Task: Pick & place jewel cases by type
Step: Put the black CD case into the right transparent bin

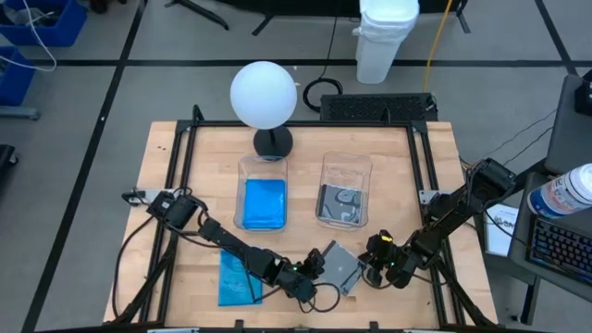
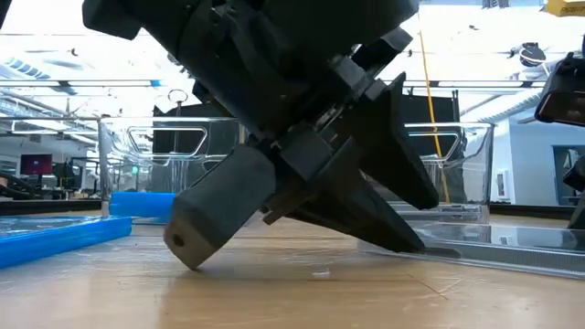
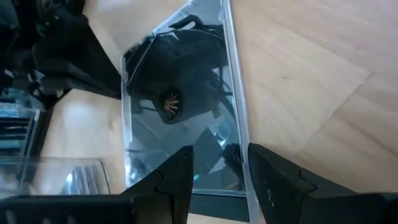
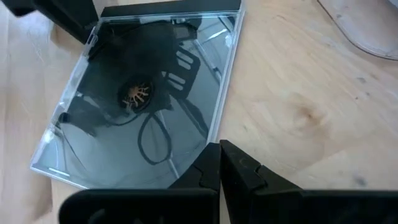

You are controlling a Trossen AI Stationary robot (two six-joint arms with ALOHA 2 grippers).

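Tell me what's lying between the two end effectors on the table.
A clear jewel case lies flat between the left end effector and right end effector, seen in the high view.

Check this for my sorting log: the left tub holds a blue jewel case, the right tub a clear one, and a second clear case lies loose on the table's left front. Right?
Not quite. The loose case at the left front is blue, as the high view shows. The loose clear case lies near the front middle, between the two grippers. The left tub does hold blue, the right tub clear.
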